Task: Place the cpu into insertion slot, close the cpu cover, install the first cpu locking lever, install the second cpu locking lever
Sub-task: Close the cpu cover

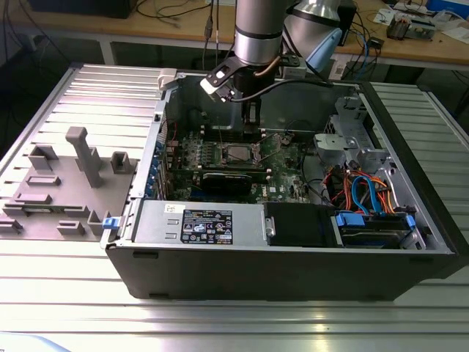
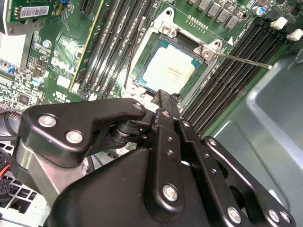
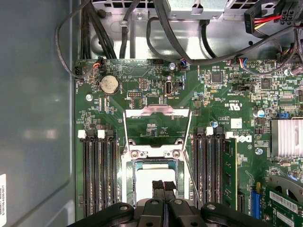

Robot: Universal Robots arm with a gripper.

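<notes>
Gripper (image 3: 163,185) pinched narrow, holding nothing, just over cpu (image 2: 168,68); cpu lies flat in insertion slot (image 2: 137,64), middle of board (image 3: 156,75); cpu cover (image 3: 158,111) stands open. Judged: cover light, stiff, hinged; push its free edge; chip fragile, edges only.

Open room over the insertion slot (image 3: 151,150), hemmed by memory slots (image 3: 97,179) and a jutting lever (image 2: 239,60).

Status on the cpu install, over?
gripper shut, over the cpu; cpu seated in the insertion slot; cpu cover open, locking lever free; nothing seen blocking the slot.
</notes>
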